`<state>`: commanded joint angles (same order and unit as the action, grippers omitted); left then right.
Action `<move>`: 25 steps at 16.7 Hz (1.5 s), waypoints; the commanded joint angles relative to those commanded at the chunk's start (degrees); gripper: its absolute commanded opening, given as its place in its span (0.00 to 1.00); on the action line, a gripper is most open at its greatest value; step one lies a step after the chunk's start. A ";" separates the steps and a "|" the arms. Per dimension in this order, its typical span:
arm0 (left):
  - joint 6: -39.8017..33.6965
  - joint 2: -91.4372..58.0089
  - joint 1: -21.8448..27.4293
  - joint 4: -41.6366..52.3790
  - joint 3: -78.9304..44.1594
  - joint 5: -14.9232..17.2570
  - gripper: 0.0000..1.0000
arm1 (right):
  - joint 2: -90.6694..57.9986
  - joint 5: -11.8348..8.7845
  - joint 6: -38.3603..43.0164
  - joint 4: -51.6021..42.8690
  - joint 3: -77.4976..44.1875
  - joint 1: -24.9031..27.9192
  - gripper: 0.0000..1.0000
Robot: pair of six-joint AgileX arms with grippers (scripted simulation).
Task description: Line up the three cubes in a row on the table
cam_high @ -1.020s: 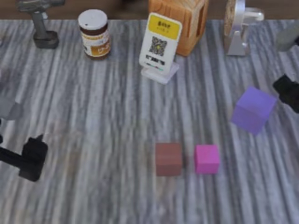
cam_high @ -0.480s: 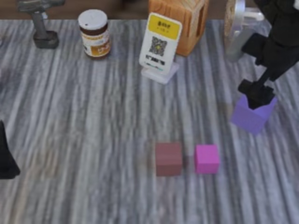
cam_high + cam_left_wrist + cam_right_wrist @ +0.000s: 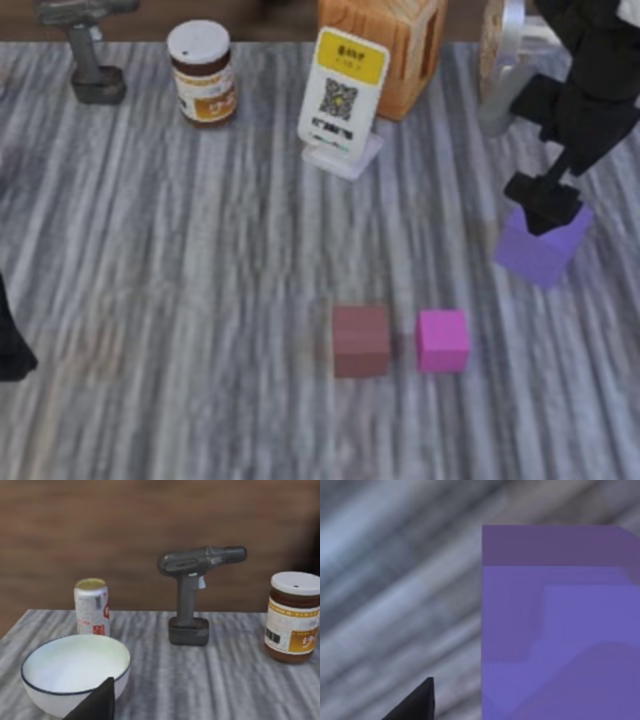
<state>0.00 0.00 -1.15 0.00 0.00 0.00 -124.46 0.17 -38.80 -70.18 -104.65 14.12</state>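
Right gripper point(image 3: 545, 203) atop violet-purple cube point(image 3: 540, 250), jaw state indiscernible, reddish-brown cube point(image 3: 360, 341) and magenta cube point(image 3: 443, 340) well apart from violet-purple cube, left gripper point(image 3: 8, 345) parked farther off.

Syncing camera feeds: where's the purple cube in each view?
Top view: purple cube at the table's right side, the right gripper directly over it.
Left wrist view: not in it.
Right wrist view: purple cube fills the picture's right half, close up.
Shared landmark: the streaked grey wood grain of the table, seen in all three views.
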 joint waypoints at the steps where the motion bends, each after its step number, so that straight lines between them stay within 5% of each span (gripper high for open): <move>1: 0.00 0.00 0.00 0.00 0.00 0.00 1.00 | -0.22 0.00 -0.04 0.76 0.65 0.08 1.00; 8: 0.00 0.00 0.00 0.00 0.00 0.00 1.00 | -4.63 0.03 0.14 15.72 10.73 0.34 1.00; 13: 0.00 0.00 0.00 0.00 0.00 0.00 1.00 | -5.32 0.04 0.16 17.39 12.07 0.37 1.00; 25: 0.00 0.00 0.00 0.00 0.00 0.00 1.00 | -5.32 0.04 0.16 17.39 12.07 0.37 0.10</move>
<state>0.00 0.00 -1.15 0.00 0.00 0.00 -129.78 0.21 -38.64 -52.80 -92.58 14.49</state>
